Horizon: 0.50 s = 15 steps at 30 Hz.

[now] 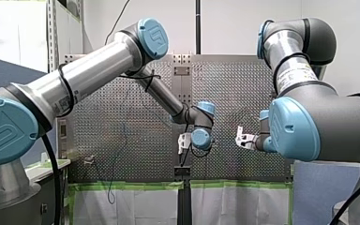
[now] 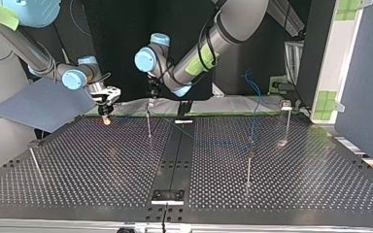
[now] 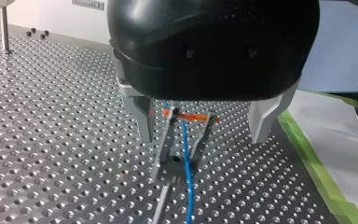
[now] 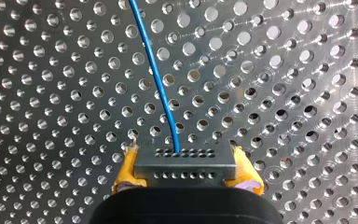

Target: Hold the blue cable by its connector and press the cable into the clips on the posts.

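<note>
**A:** Left arm, pose?

**B:** It reaches in to the table's middle with the wrist turned down. The left gripper (image 3: 201, 137) hangs over a post (image 2: 148, 127) near the far edge in the top view. Its metal fingers (image 3: 142, 119) stand wide apart, one on each side of the clip (image 3: 168, 135), touching neither the clip nor the cable.

**A:** Right arm?

**B:** Elbow high, forearm dropping down. The right gripper (image 4: 184, 151) sits low over the perforated table (image 4: 51, 93), near that same post. Its yellow pads (image 4: 126, 170) are clamped on the two ends of the connector (image 4: 184, 170).

**A:** The connector?

**B:** A grey block with rows of small holes.

**A:** The cable?

**B:** The blue cable (image 4: 156, 70) is thin. It leaves a hole in the connector and curves away across the table. In the left wrist view it runs between the clip's two prongs and on down past the post. I cannot tell whether it is seated. A thin orange strip (image 3: 191, 115) crosses the clip's top.

**A:** Elsewhere?

**B:** Three more posts (image 2: 249, 167) stand well apart. At the top view's right, the cable rises past the far edge.
</note>
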Available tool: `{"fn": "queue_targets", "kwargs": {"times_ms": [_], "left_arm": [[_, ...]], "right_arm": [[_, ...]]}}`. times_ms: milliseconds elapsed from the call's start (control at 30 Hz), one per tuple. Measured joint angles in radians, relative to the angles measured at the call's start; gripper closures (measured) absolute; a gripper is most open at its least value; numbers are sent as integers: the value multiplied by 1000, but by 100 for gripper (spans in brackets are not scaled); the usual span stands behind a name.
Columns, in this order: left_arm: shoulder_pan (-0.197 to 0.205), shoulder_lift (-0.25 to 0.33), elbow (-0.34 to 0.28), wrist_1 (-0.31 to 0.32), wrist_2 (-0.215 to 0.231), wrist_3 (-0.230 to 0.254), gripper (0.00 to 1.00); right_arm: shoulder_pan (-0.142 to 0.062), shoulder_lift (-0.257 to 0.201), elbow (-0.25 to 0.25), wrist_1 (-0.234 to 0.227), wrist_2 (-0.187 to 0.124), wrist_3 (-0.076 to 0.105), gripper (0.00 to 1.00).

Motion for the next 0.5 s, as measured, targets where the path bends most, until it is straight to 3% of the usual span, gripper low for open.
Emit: {"fn": "queue_targets", "kwargs": {"times_ms": [300,500], "left_arm": [[-2,-8,0,58,11,-31,0],[-4,-8,0,64,11,-34,0]], "right_arm": [[0,0,-1,-2,1,2,100],[0,0,-1,-2,1,2,100]]}}
